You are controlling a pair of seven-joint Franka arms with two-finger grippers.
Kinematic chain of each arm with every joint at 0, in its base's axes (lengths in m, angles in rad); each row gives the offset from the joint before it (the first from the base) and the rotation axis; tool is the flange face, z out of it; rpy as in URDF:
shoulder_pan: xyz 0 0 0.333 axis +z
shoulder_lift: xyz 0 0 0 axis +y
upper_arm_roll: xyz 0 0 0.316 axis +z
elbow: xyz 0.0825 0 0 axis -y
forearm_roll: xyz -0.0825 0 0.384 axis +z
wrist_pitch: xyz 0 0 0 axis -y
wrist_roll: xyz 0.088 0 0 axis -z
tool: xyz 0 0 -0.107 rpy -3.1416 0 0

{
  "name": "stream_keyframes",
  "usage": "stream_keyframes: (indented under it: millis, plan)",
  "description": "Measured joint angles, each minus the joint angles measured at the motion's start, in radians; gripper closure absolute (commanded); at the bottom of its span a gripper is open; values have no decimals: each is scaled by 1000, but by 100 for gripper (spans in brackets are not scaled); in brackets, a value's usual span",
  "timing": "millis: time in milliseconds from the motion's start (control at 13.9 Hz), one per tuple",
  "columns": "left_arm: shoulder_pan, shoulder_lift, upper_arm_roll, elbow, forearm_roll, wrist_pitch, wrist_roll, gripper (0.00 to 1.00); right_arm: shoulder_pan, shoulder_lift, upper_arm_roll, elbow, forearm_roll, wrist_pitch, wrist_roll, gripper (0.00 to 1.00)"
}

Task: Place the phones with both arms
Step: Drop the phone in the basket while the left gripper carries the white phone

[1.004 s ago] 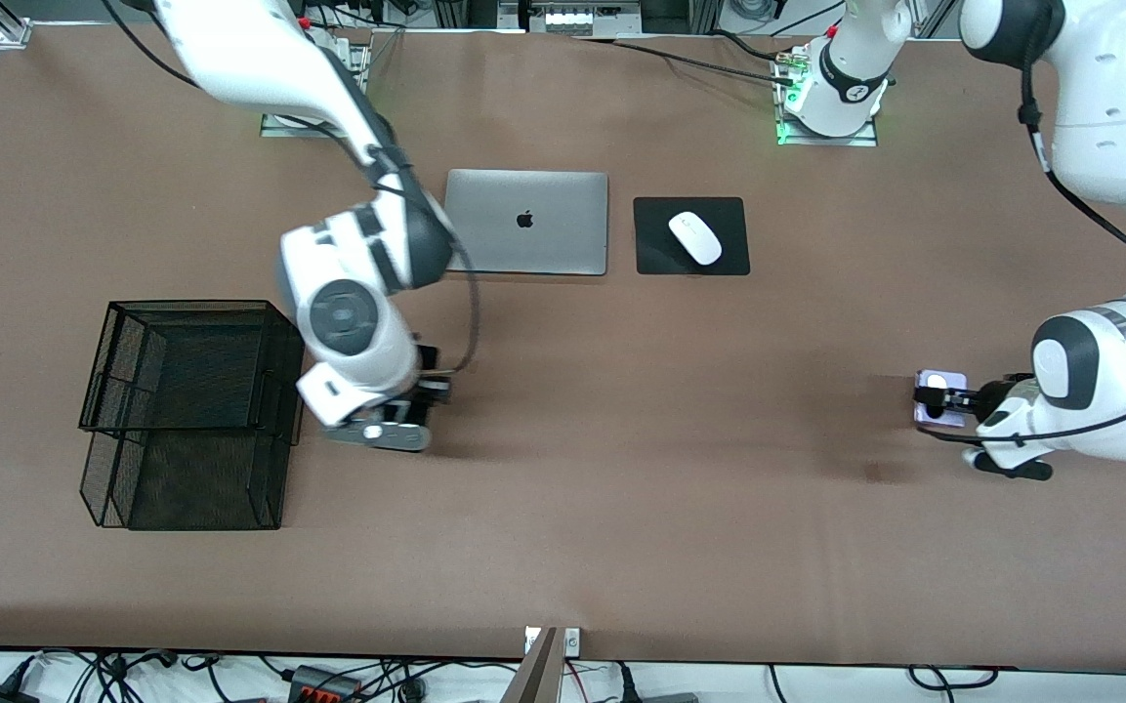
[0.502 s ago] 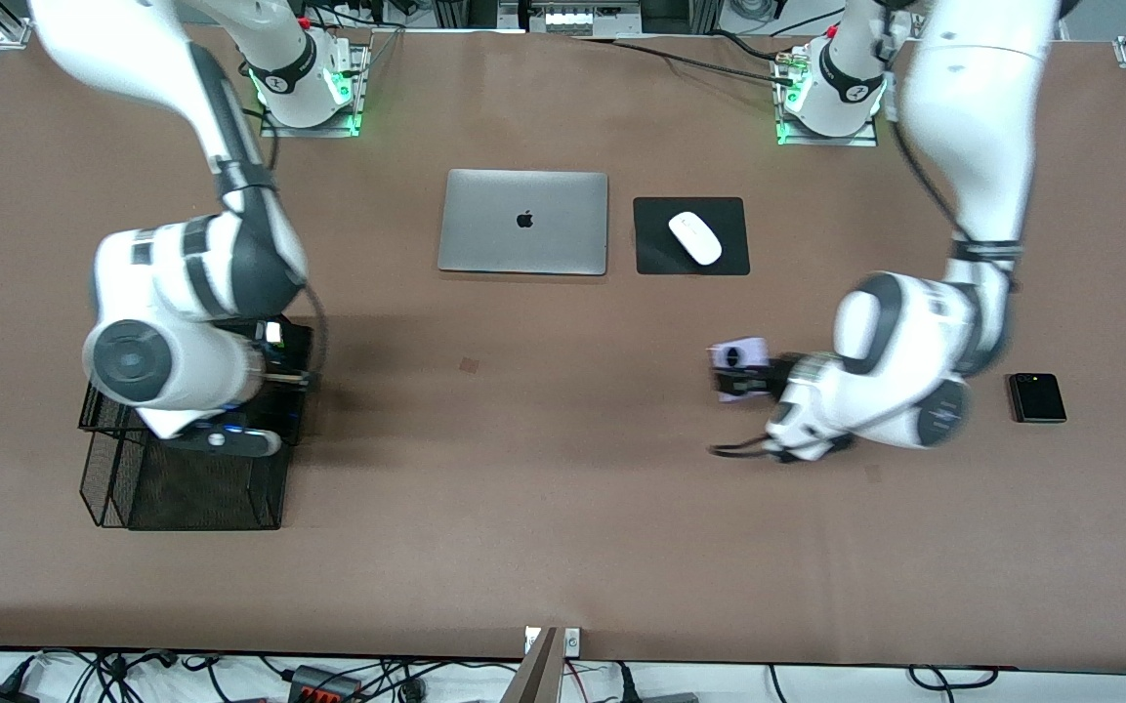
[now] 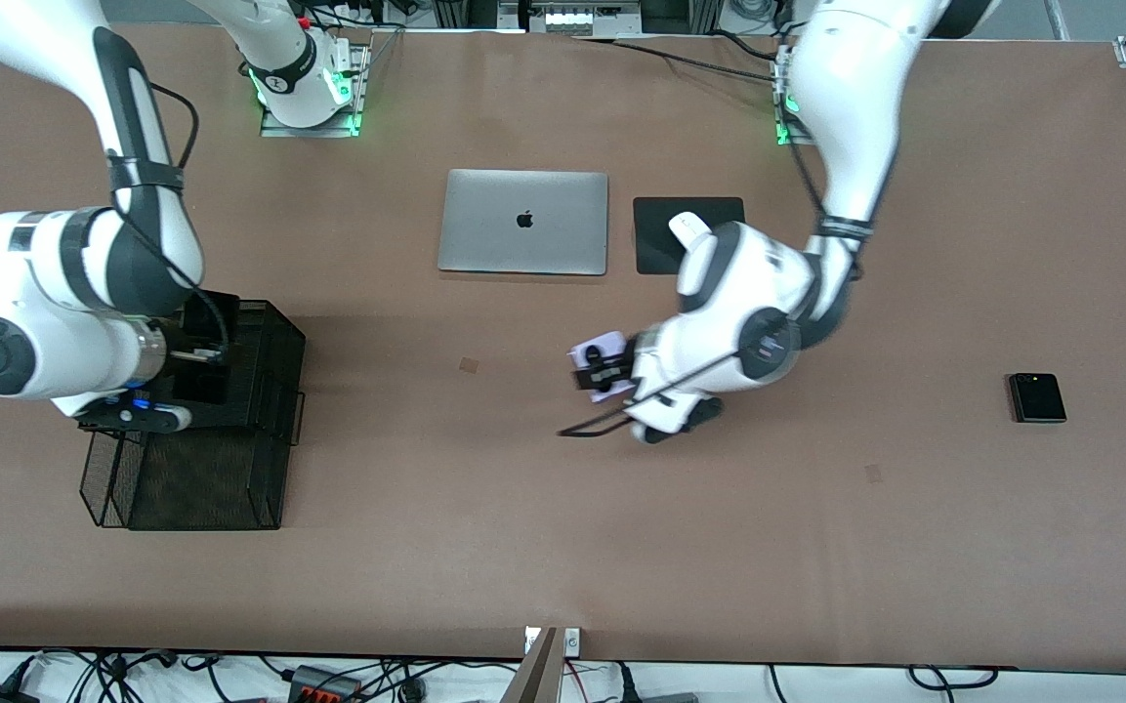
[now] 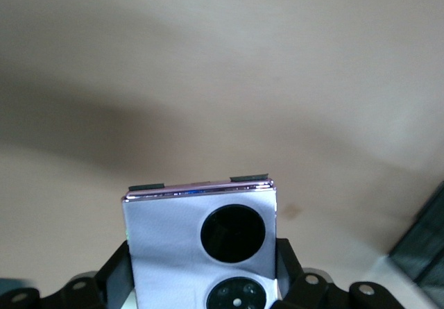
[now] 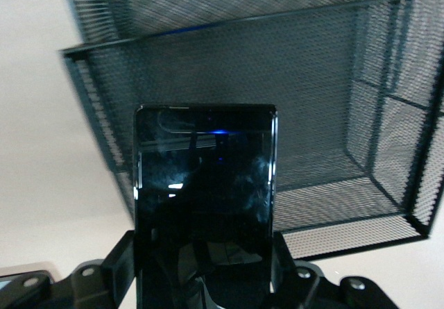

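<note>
My left gripper (image 3: 604, 371) is shut on the small lavender phone (image 3: 598, 350) and holds it over the middle of the table. In the left wrist view the lavender phone (image 4: 173, 239) shows two black circles, with a finger (image 4: 116, 276) at each side. My right gripper (image 3: 193, 353) hangs over the black mesh basket (image 3: 182, 488), shut on the long black phone (image 5: 205, 198). That phone's end points into the basket (image 5: 333, 80). A small squarish black phone (image 3: 1037, 397) lies flat at the left arm's end of the table.
A closed silver laptop (image 3: 523, 222) lies near the arms' bases. Beside it is a black mouse pad (image 3: 660, 249) with a white mouse (image 3: 686, 224), partly covered by the left arm. Two small marks show on the brown tabletop.
The right arm swung from near the laptop to over the basket with the black phone. The left arm carried the lavender phone from its end of the table toward the middle, uncovering the small black phone.
</note>
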Motion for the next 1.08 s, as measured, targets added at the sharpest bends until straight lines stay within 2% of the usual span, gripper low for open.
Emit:
stream_keyframes:
  millis: [143, 287, 502, 789, 1004, 1075]
  plan:
    - [-79, 55, 16, 45, 0, 126, -62, 41, -45, -1, 0, -14, 0, -2, -40, 70]
    - [-159, 102, 74, 64, -3, 245, -77, 41, -97, 0, 0, -28, 0, 1, -106, 70]
    - [-205, 151, 106, 75, -11, 398, -31, 41, -160, 10, 0, -38, 0, 36, -190, 70]
    - [-251, 205, 120, 79, -17, 438, 137, 41, -185, 48, 1, -43, 0, 119, -262, 70]
    - [-328, 246, 191, 81, -18, 441, 180, 41, -193, 62, 2, -43, 0, 179, -284, 69]
    - [-344, 251, 202, 83, -18, 437, 217, 41, -193, 63, 4, -43, 0, 192, -285, 65]
